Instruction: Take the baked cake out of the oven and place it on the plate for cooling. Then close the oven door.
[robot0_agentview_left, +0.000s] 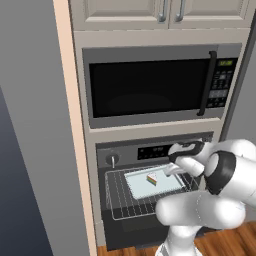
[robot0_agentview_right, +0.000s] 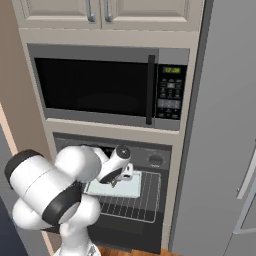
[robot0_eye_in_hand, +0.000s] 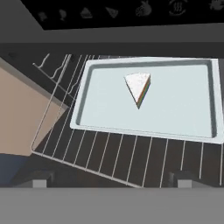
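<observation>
Beige cabinetry frames a tall wall unit, with a black-windowed microwave (robot0_agentview_left: 155, 85) well above the claw and the oven (robot0_agentview_left: 150, 195) right in front of it. Its wire rack (robot0_agentview_left: 131, 202) is pulled out. On the rack sits a pale baking tray (robot0_eye_in_hand: 148, 98), and in the tray lies a single wedge of cake (robot0_eye_in_hand: 139, 87), white on top with coloured layers on its cut side, point towards the claw.

In the hand view the claw (robot0_eye_in_hand: 109, 179) hangs just short of the tray's near rim, its two dark tips spread wide with nothing between them. The cake is ahead of and below it, a little to the right of centre.

To do this reach well, I judge the claw should move forward and down over the rim, centre on the wedge, line the tips across its two long sides, and close gently so the soft slice is not crushed or tipped. Clearing the tray lip and the oven's upper panel looks the main hazard
</observation>
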